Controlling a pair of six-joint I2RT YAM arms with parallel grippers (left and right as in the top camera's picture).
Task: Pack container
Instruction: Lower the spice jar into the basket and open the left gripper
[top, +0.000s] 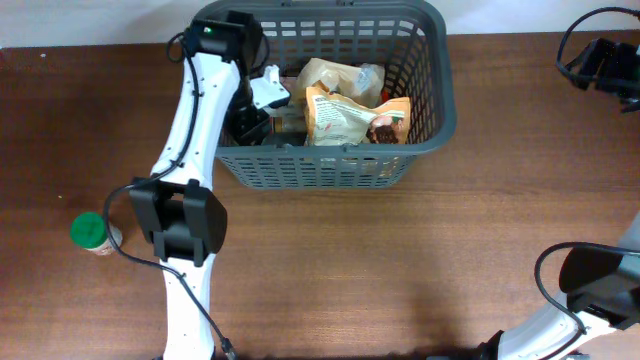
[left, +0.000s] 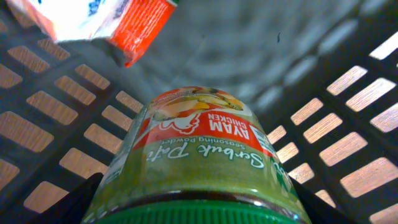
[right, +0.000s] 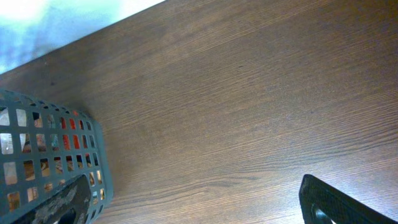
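Left wrist: jar (left: 199, 162) inside container (left: 348, 130) reads "AYAM CHICKEN", "Seasoning Powder".

— Where does the container (top: 320, 168) stand?
— On the counter (top: 400, 270), at its far edge and about midway along it. It is upright, with the open side up.
— And how does it look?
— It is dark grey plastic, rectangular with rounded corners, slotted lattice walls and a thick rim. It is partly filled, not up to the rim.

Jar label (left: 205, 134): "AYAM CHICKEN"
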